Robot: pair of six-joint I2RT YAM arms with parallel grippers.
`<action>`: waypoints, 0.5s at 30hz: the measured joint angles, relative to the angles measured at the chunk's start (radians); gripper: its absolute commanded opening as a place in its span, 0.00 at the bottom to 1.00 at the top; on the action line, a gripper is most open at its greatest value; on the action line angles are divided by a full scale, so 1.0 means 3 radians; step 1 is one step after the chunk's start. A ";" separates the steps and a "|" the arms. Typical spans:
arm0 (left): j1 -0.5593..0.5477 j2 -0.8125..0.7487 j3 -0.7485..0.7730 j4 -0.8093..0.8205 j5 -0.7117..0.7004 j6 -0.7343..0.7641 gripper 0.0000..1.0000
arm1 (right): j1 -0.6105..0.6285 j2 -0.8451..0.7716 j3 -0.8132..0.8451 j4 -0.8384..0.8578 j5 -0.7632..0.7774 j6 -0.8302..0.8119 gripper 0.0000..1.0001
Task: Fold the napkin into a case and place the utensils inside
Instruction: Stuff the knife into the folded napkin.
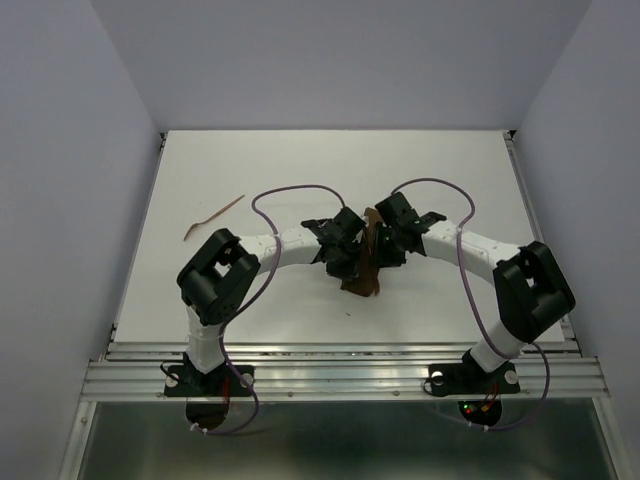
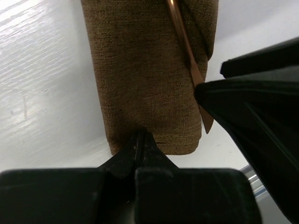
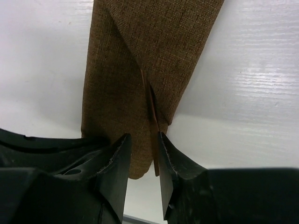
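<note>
**At mid-table, both grippers meet at the folded case [image 1: 360,280]**

On the white table [image 1: 300,160], the left arm [image 1: 215,280] and the right arm [image 1: 525,290] reach inward from their bases at the near edge. Their wrists come together a little right of the centre. A purple cable [image 1: 300,188] loops above each arm.

Between the two wrists lies the case, a narrow, flat oblong of dark brown woven cloth, partly hidden from above by the grippers. In the left wrist view [image 2: 145,70] its near short edge faces the camera. In the right wrist view [image 3: 117,93] a diagonal fold crosses its face and forms a slot that runs along its length.

The left gripper [image 1: 345,248] has its fingers pressed together. In its own view their joined tips [image 2: 140,140] touch the near edge of the case. I cannot tell whether any cloth is nipped between them.

The right gripper [image 1: 392,235] comes in from the other side. Its fingers [image 3: 122,154] stand a narrow way apart, one on each side of the slot. The gap between them is wider than the stick that lies in it, so they are not clamped on it.

One utensil [image 3: 152,107], a thin reddish-brown stick, lies along the diagonal fold. Its widened tip [image 2: 205,122] pokes past the cloth edge, right beside the right gripper's dark body.

The other utensil [image 1: 213,217] lies alone on the left part of the table, well apart from the case and from both grippers.
</note>
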 measured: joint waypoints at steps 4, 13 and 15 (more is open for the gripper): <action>0.0001 0.0000 -0.0080 0.0160 0.0085 -0.0024 0.00 | 0.0009 0.0126 0.0062 -0.0003 0.0061 0.0017 0.34; 0.0039 -0.0018 -0.0201 0.0390 0.0252 -0.0084 0.00 | 0.0013 0.0272 0.0123 0.0006 0.0145 0.0020 0.31; 0.0043 -0.0020 -0.0210 0.0408 0.0271 -0.0088 0.00 | 0.0023 0.0331 0.0135 0.0004 0.0181 0.0019 0.30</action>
